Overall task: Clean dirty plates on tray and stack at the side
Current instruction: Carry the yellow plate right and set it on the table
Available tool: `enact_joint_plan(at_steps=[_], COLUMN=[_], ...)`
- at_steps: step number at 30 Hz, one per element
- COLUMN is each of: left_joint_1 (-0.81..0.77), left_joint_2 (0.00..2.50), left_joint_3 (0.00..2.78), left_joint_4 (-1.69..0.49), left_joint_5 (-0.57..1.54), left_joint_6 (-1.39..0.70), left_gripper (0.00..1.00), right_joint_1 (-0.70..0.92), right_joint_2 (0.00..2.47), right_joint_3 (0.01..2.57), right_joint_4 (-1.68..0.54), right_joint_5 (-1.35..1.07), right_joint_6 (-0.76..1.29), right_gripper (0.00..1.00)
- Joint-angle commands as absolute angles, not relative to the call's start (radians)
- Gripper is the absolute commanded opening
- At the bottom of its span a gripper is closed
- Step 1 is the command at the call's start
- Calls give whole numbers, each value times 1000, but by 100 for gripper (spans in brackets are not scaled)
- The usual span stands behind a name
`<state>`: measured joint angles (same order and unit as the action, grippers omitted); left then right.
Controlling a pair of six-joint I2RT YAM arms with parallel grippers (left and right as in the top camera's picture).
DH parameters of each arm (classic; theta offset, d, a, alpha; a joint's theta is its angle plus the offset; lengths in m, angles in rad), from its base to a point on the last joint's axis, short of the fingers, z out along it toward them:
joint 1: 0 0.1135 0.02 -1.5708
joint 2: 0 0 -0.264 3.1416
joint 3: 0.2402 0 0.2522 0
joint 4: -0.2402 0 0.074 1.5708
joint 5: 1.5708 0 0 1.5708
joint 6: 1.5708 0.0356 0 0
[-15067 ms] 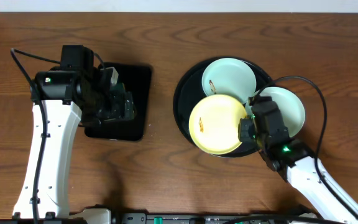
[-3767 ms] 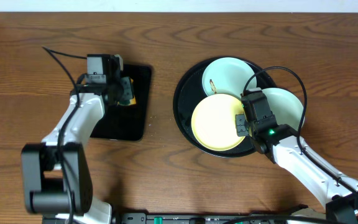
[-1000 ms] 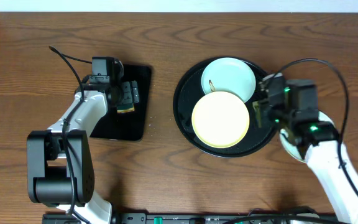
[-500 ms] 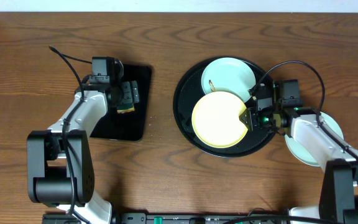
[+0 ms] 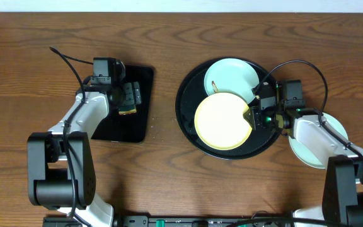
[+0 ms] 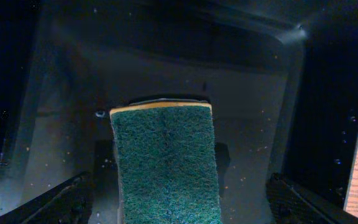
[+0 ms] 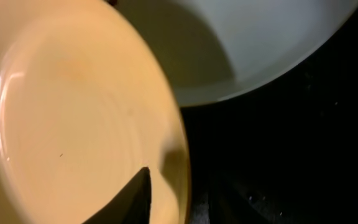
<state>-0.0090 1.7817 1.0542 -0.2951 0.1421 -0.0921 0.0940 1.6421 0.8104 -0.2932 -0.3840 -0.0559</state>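
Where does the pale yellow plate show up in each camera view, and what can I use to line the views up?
Overhead: the yellow plate lies right of centre, on the lower part of the round black tray.
Left wrist: not in it; only a green sponge in the rectangular tray.
Right wrist: it fills the left half.
Shared landmark: the mint plate on that tray, its edge overlapped by the yellow one.

Mint plate (image 5: 304, 154) left the tray (image 5: 183, 113); right end effector (image 5: 253, 117) returned
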Motion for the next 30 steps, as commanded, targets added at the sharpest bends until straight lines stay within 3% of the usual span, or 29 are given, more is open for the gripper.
enact_joint_plan(at_steps=[1,11,15,22,26,30], left_joint_1=[-5,-5,-5,-5,-5,-5], left_joint_2=[1789,1789,1789,1789,1789,1789], left_joint_3=[1064,1064,1064,1064,1064,1064], left_joint_4=[-299,-299,-299,-299,-299,-299], left_joint_5=[126,126,126,126,126,126], left_joint_6=[-82,-82,-82,-82,-82,-82], left_gripper=[89,88,89,89,89,89], right_joint_1=[100,127,144,128,96,42], right_joint_2=[1655,1655,1654,1480,1351,1294], right_joint_3=[798,788,789,875,894,894], right_joint_4=[-281,-283,-277,-279,-268,-243], right_joint_5=[-374,-374,-375,-556,-377,18], right_joint_6=[-54,-46,-46,24,52,79], right_gripper=[26,23,1,1,1,1])
